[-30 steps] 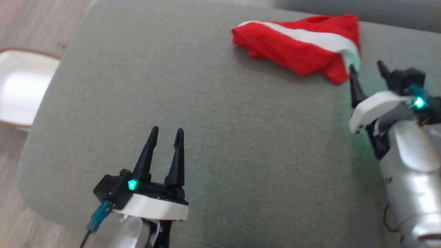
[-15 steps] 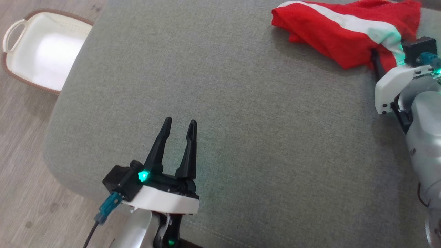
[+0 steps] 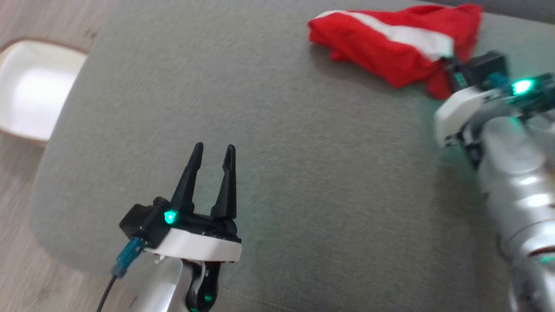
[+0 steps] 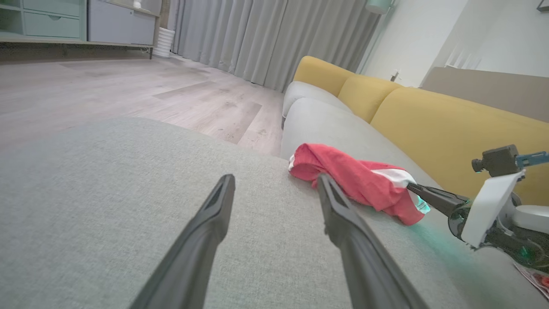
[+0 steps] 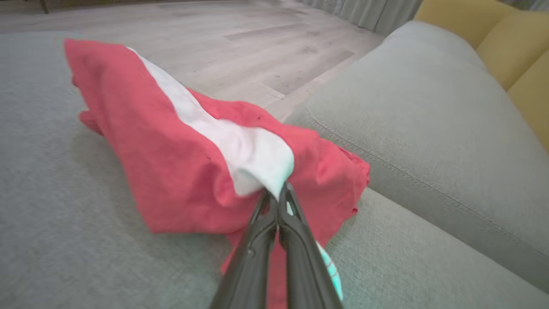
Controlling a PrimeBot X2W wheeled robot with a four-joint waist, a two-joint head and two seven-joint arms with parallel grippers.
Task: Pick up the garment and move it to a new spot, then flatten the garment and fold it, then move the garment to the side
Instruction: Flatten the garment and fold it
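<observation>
Head view: one red garment (image 3: pixel 386 47) with one white stripe lies bunched at the far right of the grey cushion (image 3: pixel 282 173). One white basket (image 3: pixel 26 86) is on the floor at left. There are two grippers. The left gripper (image 3: pixel 213 149) is over the near cushion, fingers apart, holding nothing. The right gripper (image 3: pixel 451 65) is at the garment's near edge.
Left wrist view: the right gripper's tips meet the garment's white end.
Right wrist view: both fingers are pinched together on that stripe end.

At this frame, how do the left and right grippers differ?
The left gripper is open and empty; the right gripper is pinched shut on the crumpled red garment with a white stripe. The left gripper is over bare grey fabric sofa cushion, apart from the garment; the right gripper is at its white-striped end. Both have two long dark fingers.
</observation>
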